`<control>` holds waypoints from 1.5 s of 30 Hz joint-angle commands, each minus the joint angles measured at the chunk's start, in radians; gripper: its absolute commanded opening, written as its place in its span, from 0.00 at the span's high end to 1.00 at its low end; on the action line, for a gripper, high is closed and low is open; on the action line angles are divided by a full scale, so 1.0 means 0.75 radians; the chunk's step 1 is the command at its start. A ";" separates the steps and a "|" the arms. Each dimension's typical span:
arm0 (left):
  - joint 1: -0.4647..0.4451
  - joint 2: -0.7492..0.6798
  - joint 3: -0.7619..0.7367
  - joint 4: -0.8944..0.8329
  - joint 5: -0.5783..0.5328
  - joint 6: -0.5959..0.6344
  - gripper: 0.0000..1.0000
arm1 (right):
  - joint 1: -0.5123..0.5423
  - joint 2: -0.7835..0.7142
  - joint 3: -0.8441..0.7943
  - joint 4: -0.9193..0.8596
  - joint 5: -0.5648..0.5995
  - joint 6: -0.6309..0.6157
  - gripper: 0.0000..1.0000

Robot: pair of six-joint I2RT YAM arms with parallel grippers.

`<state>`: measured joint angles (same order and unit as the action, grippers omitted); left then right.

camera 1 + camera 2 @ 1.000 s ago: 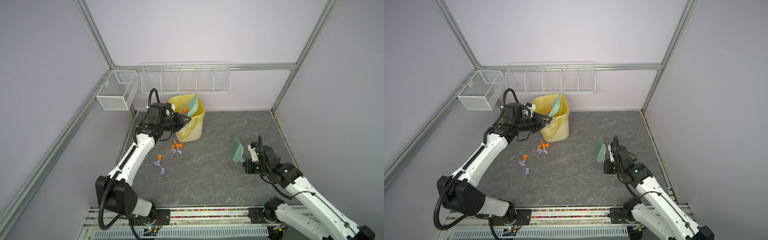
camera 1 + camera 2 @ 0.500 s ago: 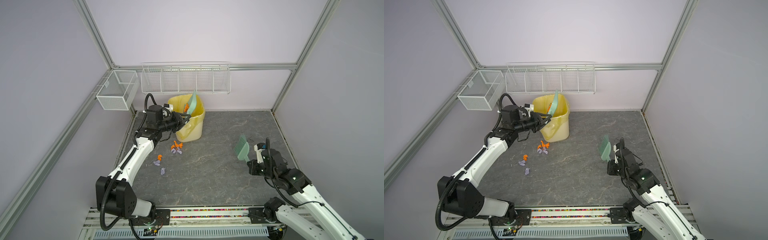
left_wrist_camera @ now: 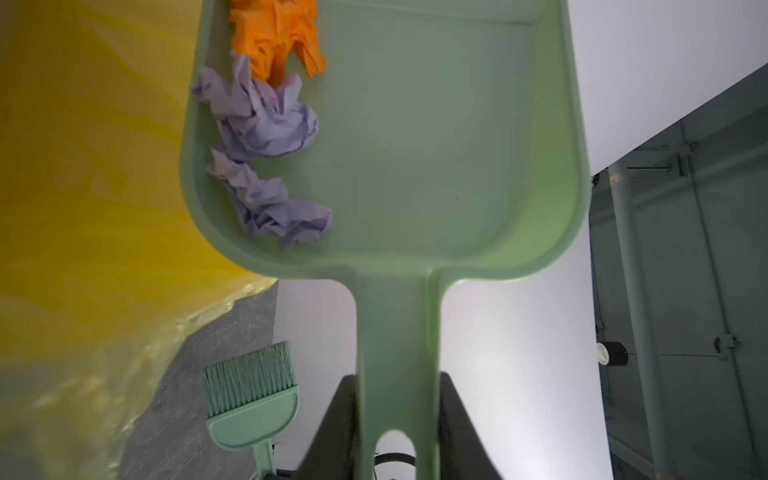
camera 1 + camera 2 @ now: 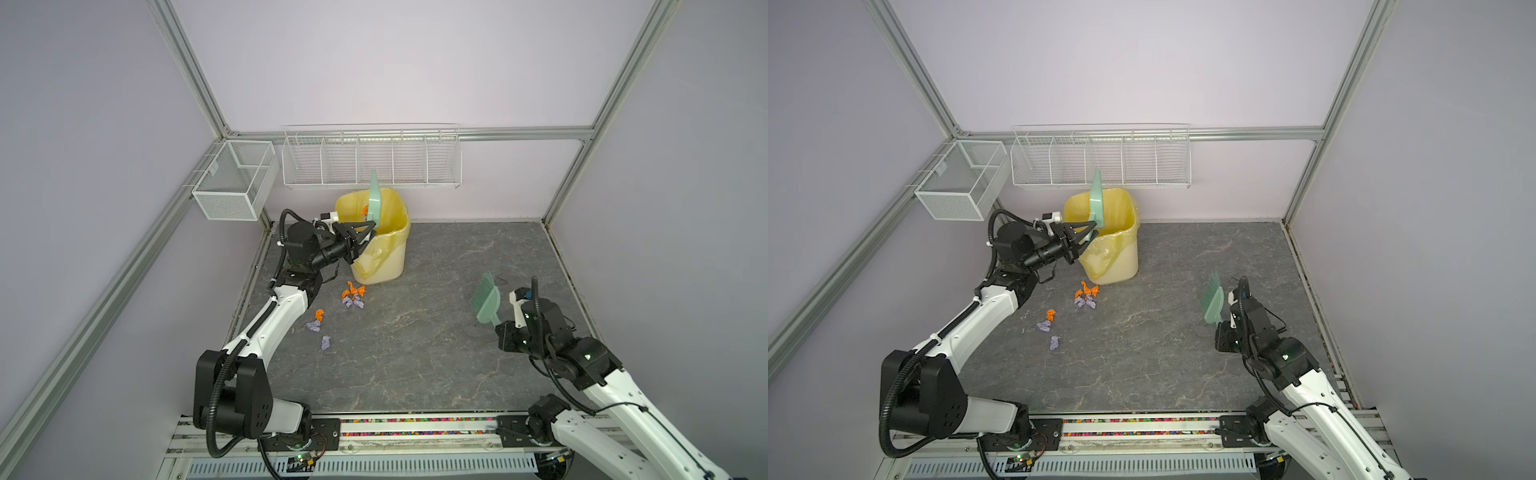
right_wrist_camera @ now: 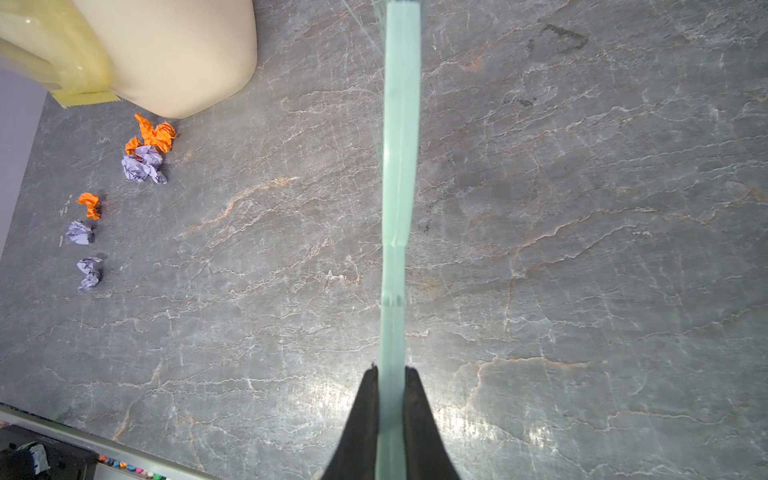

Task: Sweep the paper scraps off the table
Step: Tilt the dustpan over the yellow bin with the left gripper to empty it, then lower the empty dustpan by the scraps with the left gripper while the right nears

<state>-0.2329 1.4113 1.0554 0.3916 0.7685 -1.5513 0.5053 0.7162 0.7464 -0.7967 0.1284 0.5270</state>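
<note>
Lilac walls (image 4: 415, 62) are enclosing your grey veined table (image 4: 436, 332), where paper scraps (image 4: 352, 296) are lying beside the yellow bin (image 4: 382, 257), near your left gripper (image 4: 370, 235), which is clamping the dustpan (image 3: 415, 145) carrying three crumpled wads (image 3: 266, 124) over it; your right gripper (image 5: 392, 370) is pinching the brush (image 4: 486, 301), well apart.

The dark, veined tabletop (image 4: 436, 353) carries a yellow bin (image 4: 388, 259) near its back edge. Orange and lilac paper scraps (image 4: 353, 296) lie just beside it.

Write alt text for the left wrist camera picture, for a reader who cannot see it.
The left gripper holds a mint-green dustpan by its handle; one orange and two lilac paper scraps lie against the pan's side wall beside a yellow-lined bin. Beyond, a matching brush shows over the grey table.
</note>
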 commanded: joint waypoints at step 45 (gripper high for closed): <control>-0.004 -0.710 -0.155 -0.764 0.066 0.403 1.00 | 0.280 0.117 0.117 0.128 -0.085 0.324 0.93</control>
<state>-0.2237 0.9379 0.9432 -0.0170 0.8318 -1.3823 0.6884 0.7979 0.8127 -0.7235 0.0551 0.7120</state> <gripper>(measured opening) 0.248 0.111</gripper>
